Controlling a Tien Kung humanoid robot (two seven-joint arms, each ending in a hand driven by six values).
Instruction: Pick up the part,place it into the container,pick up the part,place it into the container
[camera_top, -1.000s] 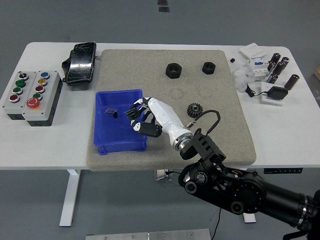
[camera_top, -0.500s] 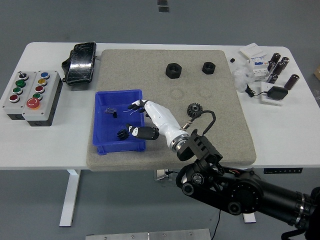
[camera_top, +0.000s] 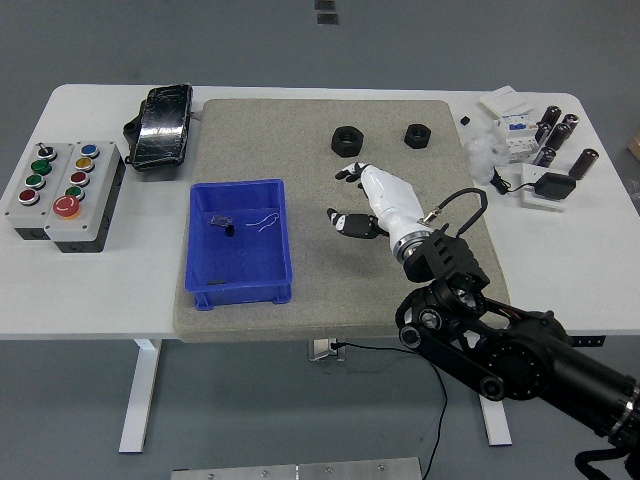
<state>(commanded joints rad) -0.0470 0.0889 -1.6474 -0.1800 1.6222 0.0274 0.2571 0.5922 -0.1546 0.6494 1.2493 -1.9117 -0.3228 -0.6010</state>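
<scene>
My right hand, white with black fingertips, hovers open over the grey mat, to the right of the blue container. Its fingers are spread and hold nothing. Inside the container lie a small dark part and a thin white wire. Two black nuts, one larger and one smaller, sit on the mat beyond the hand. The black gear seen earlier is now covered by the hand and wrist. The left arm is out of view.
A button box stands at the table's left, with a black pouch behind it. Dark cylinders, white boxes and a cabled adapter crowd the far right.
My right hand has drawn back out of the blue container and swung right and away, now over the spot where the gear lay. The fingers have opened wider.
</scene>
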